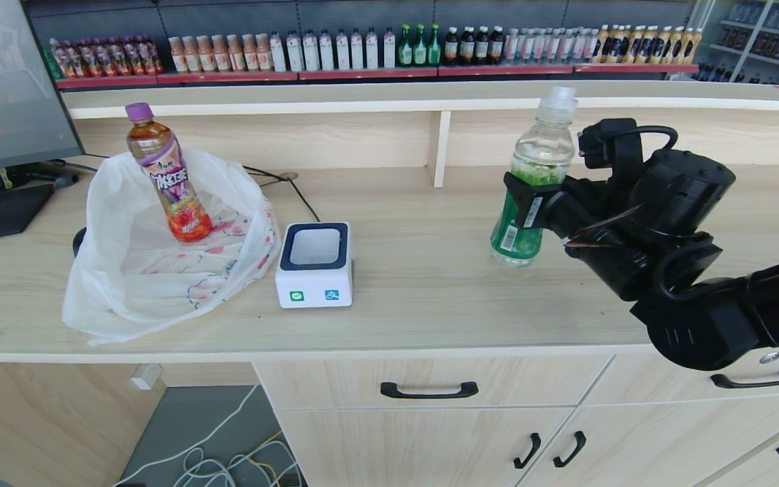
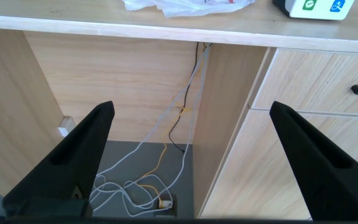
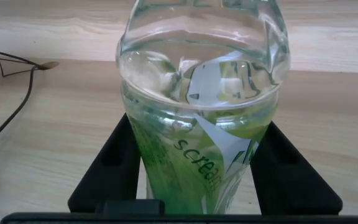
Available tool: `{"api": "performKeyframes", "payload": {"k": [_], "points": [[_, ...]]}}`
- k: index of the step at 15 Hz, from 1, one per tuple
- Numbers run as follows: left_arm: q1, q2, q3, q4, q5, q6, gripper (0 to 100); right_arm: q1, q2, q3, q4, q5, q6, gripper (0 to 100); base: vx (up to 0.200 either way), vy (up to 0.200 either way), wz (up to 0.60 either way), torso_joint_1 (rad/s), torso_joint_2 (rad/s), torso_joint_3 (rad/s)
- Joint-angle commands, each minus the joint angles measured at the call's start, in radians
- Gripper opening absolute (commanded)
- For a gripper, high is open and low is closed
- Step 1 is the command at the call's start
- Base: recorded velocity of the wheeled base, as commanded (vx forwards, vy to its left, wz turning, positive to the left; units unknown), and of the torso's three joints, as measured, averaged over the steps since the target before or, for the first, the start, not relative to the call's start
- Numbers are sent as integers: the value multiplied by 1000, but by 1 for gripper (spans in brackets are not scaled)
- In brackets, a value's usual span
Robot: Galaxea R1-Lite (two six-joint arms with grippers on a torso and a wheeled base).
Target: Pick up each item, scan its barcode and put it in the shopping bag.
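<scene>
- Right gripper (image 1: 530, 197), right of the head frame: black fingers clamped on the clear plastic bottle with green label (image 1: 539, 159), which is near upright.
- Below it: pale wooden counter (image 1: 430, 270); contact unclear.
- Centre: white box scanner with dark blue rim (image 1: 315, 265).
- Left: white plastic shopping bag (image 1: 132, 270), with a purple-capped amber drink bottle (image 1: 170, 176) standing inside.
- Left gripper (image 2: 191, 109): fingers spread wide, below the counter edge.

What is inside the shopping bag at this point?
One tea bottle with a purple cap, standing tilted in the open white shopping bag. Nothing else shows inside it, though the bag's crumpled folds hide part of its floor.
</scene>
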Motion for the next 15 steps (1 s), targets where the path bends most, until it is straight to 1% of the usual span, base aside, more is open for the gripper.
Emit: {"api": "performKeyframes", "payload": {"k": [1,4,5,7,10,11,13,14,15], "points": [[0,0,0,0,0,0,100,0,-38,1,3,-1,-19,0,0,0,0,0,0,0],[0,0,0,0,0,0,100,3,-77,4,19,-11,-49,0,0,0,0,0,0,0],[0,0,0,0,2,0,100,8,-102,7,32,-59,-49,0,0,0,0,0,0,0],[0,0,0,0,0,0,100,20,-145,24,45,-70,-71,0,0,0,0,0,0,0],[0,0,0,0,2,0,100,22,-220,78,55,-71,-117,0,0,0,0,0,0,0],[0,0,0,0,0,0,100,25,-246,98,55,-85,-129,0,0,0,0,0,0,0],[0,0,0,0,0,0,100,71,-331,181,55,-154,-131,0,0,0,0,0,0,0],[0,0,0,0,0,0,100,85,-367,222,55,-163,-137,0,0,0,0,0,0,0],[0,0,0,0,0,0,100,88,-377,233,55,-165,-140,0,0,0,0,0,0,0]]}}
